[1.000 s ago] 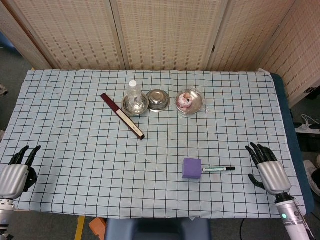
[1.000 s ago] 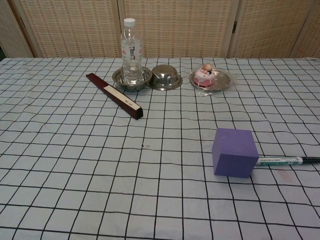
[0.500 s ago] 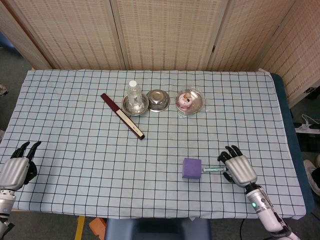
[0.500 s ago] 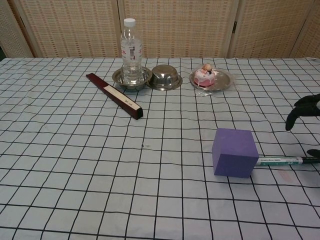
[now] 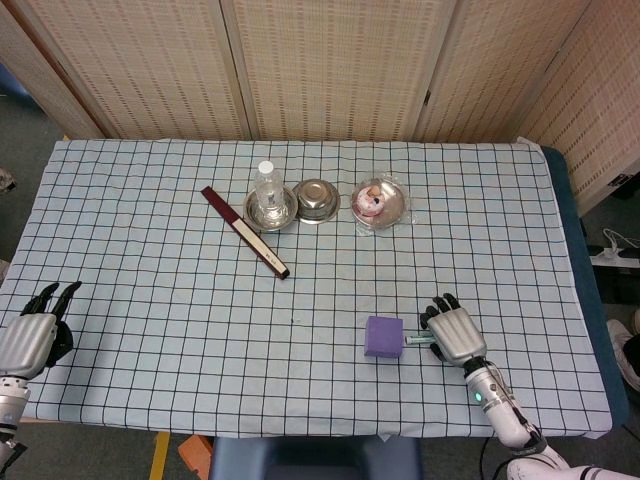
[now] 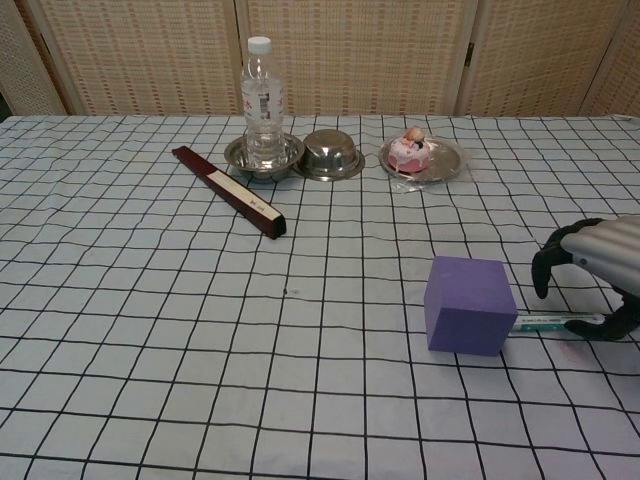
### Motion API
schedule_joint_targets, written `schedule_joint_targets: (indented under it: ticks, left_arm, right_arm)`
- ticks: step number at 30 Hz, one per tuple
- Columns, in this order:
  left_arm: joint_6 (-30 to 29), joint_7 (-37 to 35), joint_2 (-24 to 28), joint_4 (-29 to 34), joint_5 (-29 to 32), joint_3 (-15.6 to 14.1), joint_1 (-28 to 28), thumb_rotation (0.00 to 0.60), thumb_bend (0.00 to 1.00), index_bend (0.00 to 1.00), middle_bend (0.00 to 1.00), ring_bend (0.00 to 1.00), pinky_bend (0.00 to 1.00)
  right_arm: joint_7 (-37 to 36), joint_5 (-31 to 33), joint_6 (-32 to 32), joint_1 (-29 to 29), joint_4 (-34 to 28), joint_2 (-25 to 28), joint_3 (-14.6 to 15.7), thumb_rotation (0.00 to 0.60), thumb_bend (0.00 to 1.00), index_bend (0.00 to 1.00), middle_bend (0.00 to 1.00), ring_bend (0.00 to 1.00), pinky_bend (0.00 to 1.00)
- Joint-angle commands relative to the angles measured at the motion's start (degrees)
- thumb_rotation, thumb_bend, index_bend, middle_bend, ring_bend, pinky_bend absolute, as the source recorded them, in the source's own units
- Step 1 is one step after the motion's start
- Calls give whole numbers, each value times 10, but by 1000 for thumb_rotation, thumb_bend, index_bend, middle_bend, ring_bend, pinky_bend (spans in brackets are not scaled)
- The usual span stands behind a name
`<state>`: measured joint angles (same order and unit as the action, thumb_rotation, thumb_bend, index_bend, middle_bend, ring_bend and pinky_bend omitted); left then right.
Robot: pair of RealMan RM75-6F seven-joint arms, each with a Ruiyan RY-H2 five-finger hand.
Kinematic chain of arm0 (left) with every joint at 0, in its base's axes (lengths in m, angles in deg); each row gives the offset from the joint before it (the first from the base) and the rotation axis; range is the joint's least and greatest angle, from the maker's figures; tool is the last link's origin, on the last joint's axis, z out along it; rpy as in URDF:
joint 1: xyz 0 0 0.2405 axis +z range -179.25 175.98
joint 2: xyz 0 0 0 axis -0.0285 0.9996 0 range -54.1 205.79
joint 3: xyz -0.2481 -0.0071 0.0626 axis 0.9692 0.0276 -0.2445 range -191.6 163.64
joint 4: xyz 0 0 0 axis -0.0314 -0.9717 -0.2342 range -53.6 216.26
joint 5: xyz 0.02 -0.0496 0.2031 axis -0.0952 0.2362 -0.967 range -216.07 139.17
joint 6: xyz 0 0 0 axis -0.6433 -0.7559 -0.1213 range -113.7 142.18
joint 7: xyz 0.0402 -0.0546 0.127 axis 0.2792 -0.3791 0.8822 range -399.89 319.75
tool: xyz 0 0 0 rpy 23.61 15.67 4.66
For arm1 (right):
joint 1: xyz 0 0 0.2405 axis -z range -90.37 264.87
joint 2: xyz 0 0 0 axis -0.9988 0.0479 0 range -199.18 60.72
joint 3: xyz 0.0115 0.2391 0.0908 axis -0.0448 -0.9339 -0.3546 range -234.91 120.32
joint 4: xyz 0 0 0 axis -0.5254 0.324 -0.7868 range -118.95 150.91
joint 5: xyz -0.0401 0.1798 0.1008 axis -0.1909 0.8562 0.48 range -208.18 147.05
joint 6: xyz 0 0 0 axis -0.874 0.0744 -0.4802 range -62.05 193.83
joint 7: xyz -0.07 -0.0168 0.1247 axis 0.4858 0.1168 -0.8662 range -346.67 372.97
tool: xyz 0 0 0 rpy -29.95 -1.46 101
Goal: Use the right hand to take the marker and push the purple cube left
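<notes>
The purple cube (image 5: 383, 336) (image 6: 469, 305) rests on the checked cloth, right of centre near the front. A marker (image 5: 417, 339) (image 6: 555, 323) lies flat just to its right, its near end almost touching the cube. My right hand (image 5: 454, 334) (image 6: 595, 270) hovers over the marker's right part, fingers curved down around it, the thumb low by the barrel; no firm grip shows. My left hand (image 5: 33, 336) is held above the table's front left corner, fingers apart and holding nothing.
At the back stand a water bottle (image 5: 266, 187) in a steel dish, a steel bowl (image 5: 317, 199) and a plate with a pink cake (image 5: 378, 202). A dark red folded fan (image 5: 245, 231) lies diagonally left of them.
My right hand has swept left from the table's right edge to just over the marker, covering its right end. The cube, the marker and the left hand stay put.
</notes>
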<state>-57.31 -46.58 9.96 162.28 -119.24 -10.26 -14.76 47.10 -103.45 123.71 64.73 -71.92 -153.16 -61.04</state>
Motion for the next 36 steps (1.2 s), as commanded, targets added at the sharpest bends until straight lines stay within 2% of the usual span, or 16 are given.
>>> schedule_joint_targets:
  ticks: [1,6,12,16,23,26,31,36]
  left_arm:
    - [3,-3,0,-2,-1,-1,-2,600,486,0,0,0,147]
    - [6,-5,0,-4,-1,-2,-4,600,485,0,0,0,148]
    - [9,-3,0,-6,2,-3,-5,600,486,0,0,0,147]
    - [4,36,-10,-14,24,4,-3,600,489,0,0,0,148]
    - [5,76,-15,-4,52,11,-1,600,487,0,0,0,148]
    - [5,77,-14,0,53,11,0,600,487,0,0,0,147]
    - [7,79,-12,3,58,11,0,600,489,0,0,0,147]
    - [2,84,-10,8,58,11,3,600,489,0,0,0,147]
  right_arm:
    - [19,15,-3,-4,-1,-4,7,600,218,436,346,157,137]
    - [35,32,-4,-10,-2,-8,10,600,218,443,357,172,141]
    - [40,36,4,-13,0,-13,17,600,221,519,411,220,167]
    - [49,36,12,-14,2,-16,24,600,239,569,456,252,187]
    - [72,49,13,-17,-2,-16,33,600,243,575,467,261,198]
    - [73,44,20,-16,-5,-16,37,600,251,609,514,307,226]
    - [82,48,21,-18,-4,-17,44,600,288,721,644,443,293]
    - [81,49,25,-17,3,-22,47,600,338,801,716,513,331]
